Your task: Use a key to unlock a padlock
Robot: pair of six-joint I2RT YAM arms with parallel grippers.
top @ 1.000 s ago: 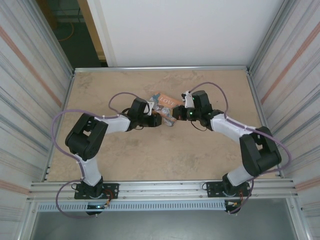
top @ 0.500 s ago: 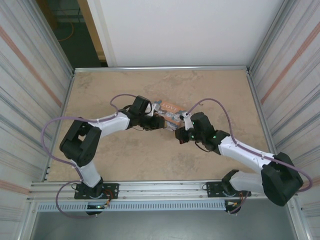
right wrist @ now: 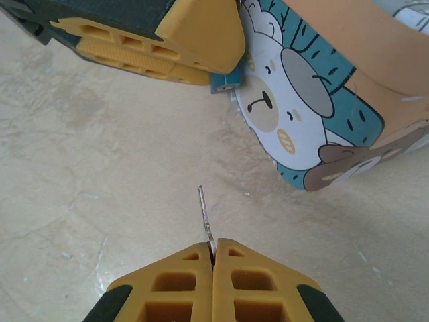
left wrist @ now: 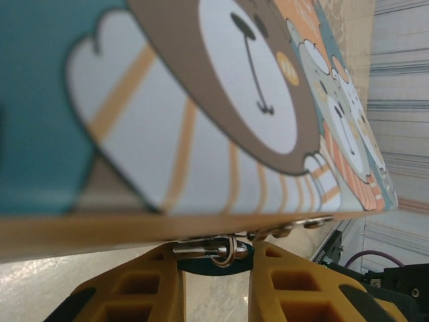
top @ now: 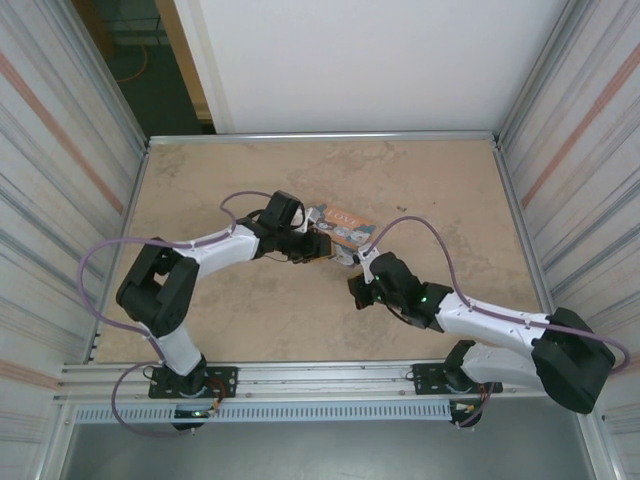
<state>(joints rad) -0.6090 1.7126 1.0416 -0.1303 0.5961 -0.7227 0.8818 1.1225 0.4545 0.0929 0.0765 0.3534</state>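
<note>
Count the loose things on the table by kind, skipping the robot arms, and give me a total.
picture box: 1
padlock: 1
key: 1
total: 3

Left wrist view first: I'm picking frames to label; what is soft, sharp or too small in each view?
Left wrist view: the orange-sided cartoon picture box looms close, slightly soft; the tiny blue-teal padlock between the jaws reads clearly. Right wrist view: the thin silvery key in the jaws is sharp, no glare. Top external view: even light, padlock too small to read.
</note>
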